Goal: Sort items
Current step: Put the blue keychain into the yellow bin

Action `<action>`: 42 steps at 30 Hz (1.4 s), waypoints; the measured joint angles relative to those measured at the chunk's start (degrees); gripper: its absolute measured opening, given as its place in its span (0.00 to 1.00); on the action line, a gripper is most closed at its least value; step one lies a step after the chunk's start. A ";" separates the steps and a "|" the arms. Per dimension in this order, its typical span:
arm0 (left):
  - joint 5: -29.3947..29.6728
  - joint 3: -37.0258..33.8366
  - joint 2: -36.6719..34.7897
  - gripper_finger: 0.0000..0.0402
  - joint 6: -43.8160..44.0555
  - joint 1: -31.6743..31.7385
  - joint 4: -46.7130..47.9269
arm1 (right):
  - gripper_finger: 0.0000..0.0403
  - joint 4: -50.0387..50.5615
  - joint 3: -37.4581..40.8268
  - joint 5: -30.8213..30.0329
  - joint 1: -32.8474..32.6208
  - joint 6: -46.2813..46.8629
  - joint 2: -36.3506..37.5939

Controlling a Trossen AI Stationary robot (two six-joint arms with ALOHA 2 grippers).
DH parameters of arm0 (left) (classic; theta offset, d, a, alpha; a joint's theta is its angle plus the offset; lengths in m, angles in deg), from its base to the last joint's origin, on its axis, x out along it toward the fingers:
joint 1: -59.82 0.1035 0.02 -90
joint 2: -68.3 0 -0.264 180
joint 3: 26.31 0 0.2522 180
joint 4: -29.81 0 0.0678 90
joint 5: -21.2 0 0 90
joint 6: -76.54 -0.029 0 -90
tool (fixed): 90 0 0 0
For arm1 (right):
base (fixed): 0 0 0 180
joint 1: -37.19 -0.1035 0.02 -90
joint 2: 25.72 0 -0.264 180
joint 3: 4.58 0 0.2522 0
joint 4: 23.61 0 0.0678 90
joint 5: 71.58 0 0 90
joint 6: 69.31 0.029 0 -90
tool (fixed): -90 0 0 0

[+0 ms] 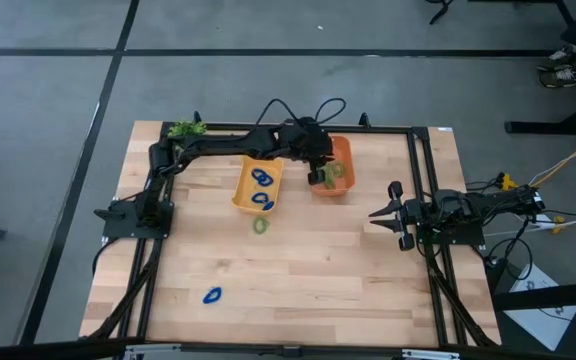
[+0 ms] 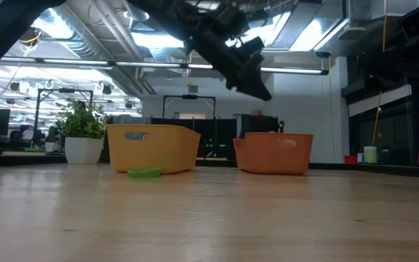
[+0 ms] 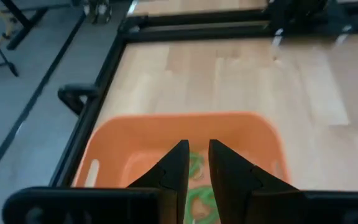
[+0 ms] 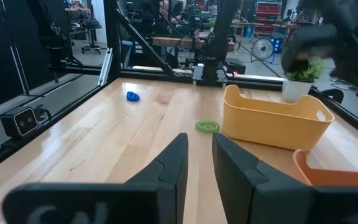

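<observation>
Left arm reaching across the pale wooden-plank desk [image 1: 298,270], its left pincer [image 3: 195,163] poised above the orange plastic bin [image 1: 340,152]. The two dark fingers stand a narrow gap apart with nothing visible between them; small green oval rings [image 3: 199,198] lie on the bin floor directly beneath. The step in hand appears to be the release of a green ring into this bin, probably already accomplished.

Sorting is judged well advanced. Small blue oval rings [image 1: 261,186] rest in the yellow plastic bin [image 1: 243,183] just beside the orange one. Two items remain loose on the desk: a lone green ring [image 1: 259,225] lying just in front of the yellow bin, and a lone blue ring [image 1: 212,295] well apart, toward the near left of the desk.

The next move likely calls for moving the left pincer across from above the orange bin, then descending on the loose green ring; the yellow bin's wall, close beside that ring, leaves little room for the fingers.

The right pincer [image 1: 380,214] waits at the desk's right side, fingers slightly apart and empty. A leafy green potted plant [image 1: 186,129] stands at the far left corner, away from the working paths.
</observation>
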 joint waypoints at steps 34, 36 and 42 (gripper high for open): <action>-6.58 -2.41 -11.02 0.01 -1.42 -17.43 25.73 | 0.19 -0.07 0.00 0.02 0.02 0.00 0.02; -4.09 -4.44 -13.51 0.01 -0.26 -19.14 26.80 | 0.19 -0.01 0.00 0.01 -0.01 0.00 0.01; -1.54 -15.30 -23.09 0.01 3.70 -24.39 23.70 | 0.19 0.00 0.00 0.05 -0.01 0.00 0.00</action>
